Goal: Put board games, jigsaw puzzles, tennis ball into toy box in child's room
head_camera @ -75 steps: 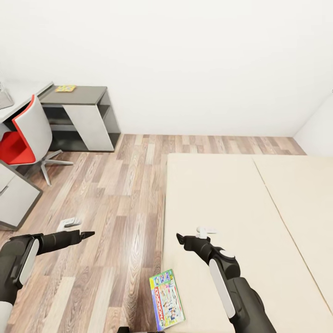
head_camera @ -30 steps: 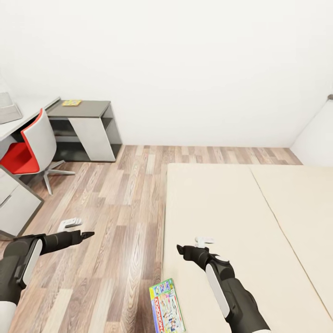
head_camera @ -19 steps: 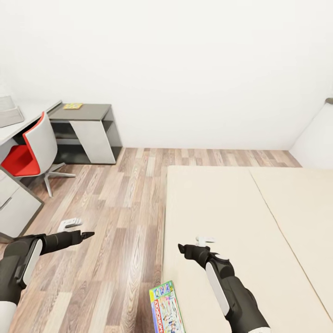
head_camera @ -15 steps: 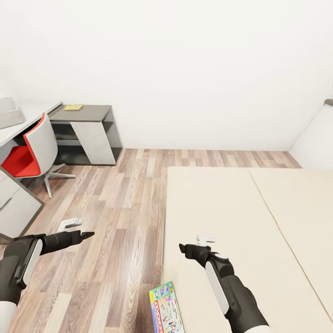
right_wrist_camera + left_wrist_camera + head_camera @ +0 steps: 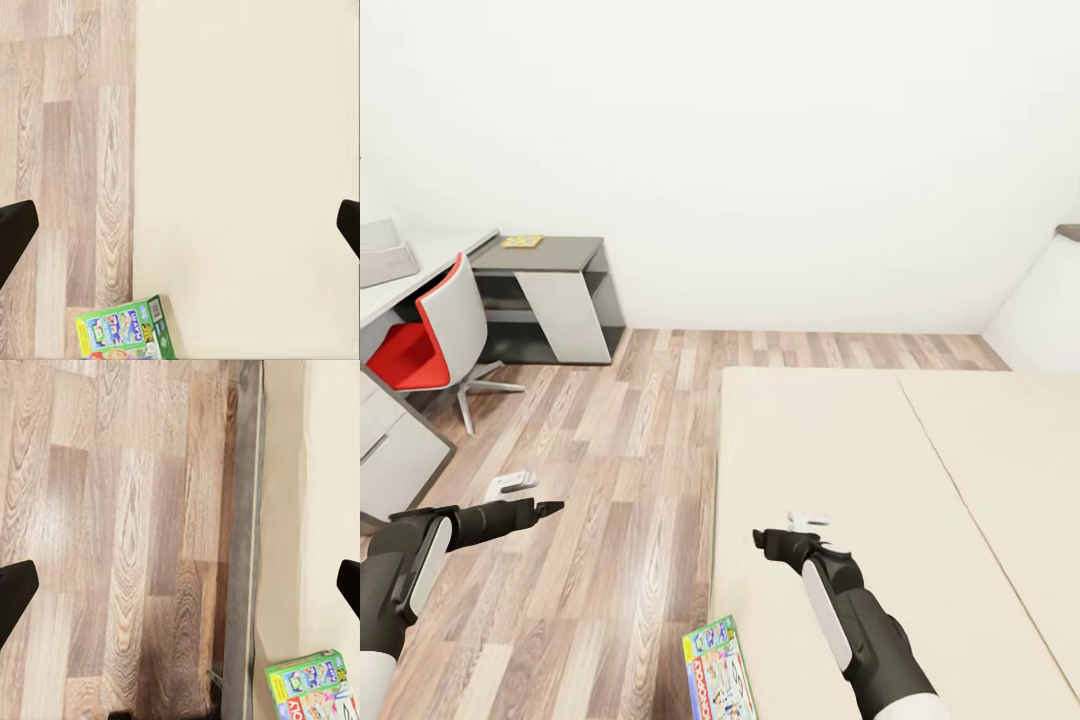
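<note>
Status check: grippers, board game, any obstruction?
Both grippers, left and right, open, empty. Monopoly board game flat at bed edge. No obstruction near it.

Bed [image 5: 860, 470]: beige cover, one seam running along it, grey frame edge visible in left wrist view. Green Monopoly board game [image 5: 718, 668] lies flat on the mattress at its near corner, beside the edge. Wood-plank floor [image 5: 620, 450]: red-and-grey chair [image 5: 430, 320] stands on it by the table [image 5: 420, 262]. Dark-grey cabinet section [image 5: 550, 255]: small yellow flat box [image 5: 522, 241] on top
</note>
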{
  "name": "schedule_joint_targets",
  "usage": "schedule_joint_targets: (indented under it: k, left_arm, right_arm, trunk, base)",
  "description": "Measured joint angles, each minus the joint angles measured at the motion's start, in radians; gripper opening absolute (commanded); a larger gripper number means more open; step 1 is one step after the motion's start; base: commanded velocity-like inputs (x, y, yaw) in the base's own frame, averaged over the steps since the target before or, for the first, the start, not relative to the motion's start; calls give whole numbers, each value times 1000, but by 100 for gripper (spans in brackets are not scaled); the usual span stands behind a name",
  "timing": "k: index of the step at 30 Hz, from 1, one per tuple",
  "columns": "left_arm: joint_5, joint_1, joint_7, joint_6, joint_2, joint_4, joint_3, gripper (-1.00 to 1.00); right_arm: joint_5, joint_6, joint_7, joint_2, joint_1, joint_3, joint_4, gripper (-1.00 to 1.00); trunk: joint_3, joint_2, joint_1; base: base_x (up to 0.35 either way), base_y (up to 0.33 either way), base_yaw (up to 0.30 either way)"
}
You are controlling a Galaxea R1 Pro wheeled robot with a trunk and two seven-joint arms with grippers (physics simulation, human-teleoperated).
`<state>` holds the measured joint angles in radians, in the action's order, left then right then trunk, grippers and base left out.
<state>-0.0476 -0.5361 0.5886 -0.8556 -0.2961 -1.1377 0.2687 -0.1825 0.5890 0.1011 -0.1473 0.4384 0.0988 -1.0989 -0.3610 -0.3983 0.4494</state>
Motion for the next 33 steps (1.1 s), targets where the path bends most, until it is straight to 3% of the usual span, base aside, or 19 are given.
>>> schedule_joint_targets:
  k: [8,14,27,33]
  left_arm:
    - [0,0,-16,1,1,0,0,100]
    - [0,0,-77,4,10,0,0,100]
    - [0,-1,-218,6,48,0,-2,100]
    - [0,-1,-255,14,63,0,-2,100]
  right_arm:
    - [-1,36,117,-16,15,-1,0,100]
    - [-2,78,200,-27,19,0,0,100]
    - [2,81,239,-27,21,2,24,100]
    - [7,25,240,-27,29,2,64,100]
  trunk:
    - [13,0,0]
    - [23,0,0]
    - [45,0,0]
    - [55,0,0]
  base:
    - [0,0,0]
    - [0,0,0]
    - [0,0,17]
    - [0,0,56]
